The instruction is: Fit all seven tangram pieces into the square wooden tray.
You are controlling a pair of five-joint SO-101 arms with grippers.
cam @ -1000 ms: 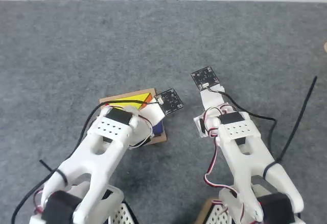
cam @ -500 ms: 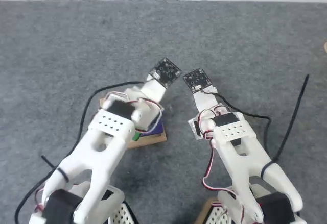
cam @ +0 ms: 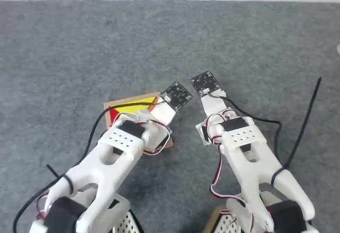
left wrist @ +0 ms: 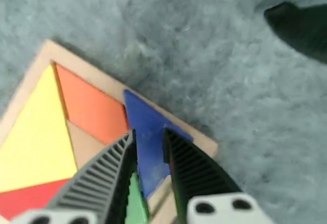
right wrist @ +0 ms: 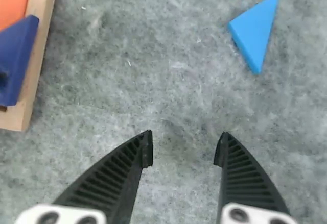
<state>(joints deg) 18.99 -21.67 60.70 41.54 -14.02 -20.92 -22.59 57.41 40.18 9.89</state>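
Note:
The square wooden tray (cam: 119, 105) lies on the grey carpet under my left arm (cam: 127, 140). It holds yellow (left wrist: 30, 142), orange (left wrist: 92, 109), red (left wrist: 25, 201) and green (left wrist: 135, 203) pieces. A dark blue piece (left wrist: 148, 127) rests tilted at the tray's corner and overlaps the rim (right wrist: 36, 45). My left gripper (left wrist: 148, 137) is over this dark blue piece (right wrist: 15, 50), its jaws only narrowly apart. My right gripper (right wrist: 184, 150) hangs open over bare carpet beside the tray. A light blue triangle (right wrist: 255, 30) lies on the carpet just beyond it.
Black cables (cam: 303, 132) trail from both arms across the carpet. The two arm bases (cam: 122, 222) stand at the near edge. A dark part of the other arm (left wrist: 301, 25) shows past the tray's corner. Carpet stretches far and to both sides.
My left wrist swung up and forward past the tray, then came back down over the tray's right corner. My right arm shifted slightly left and has held since.

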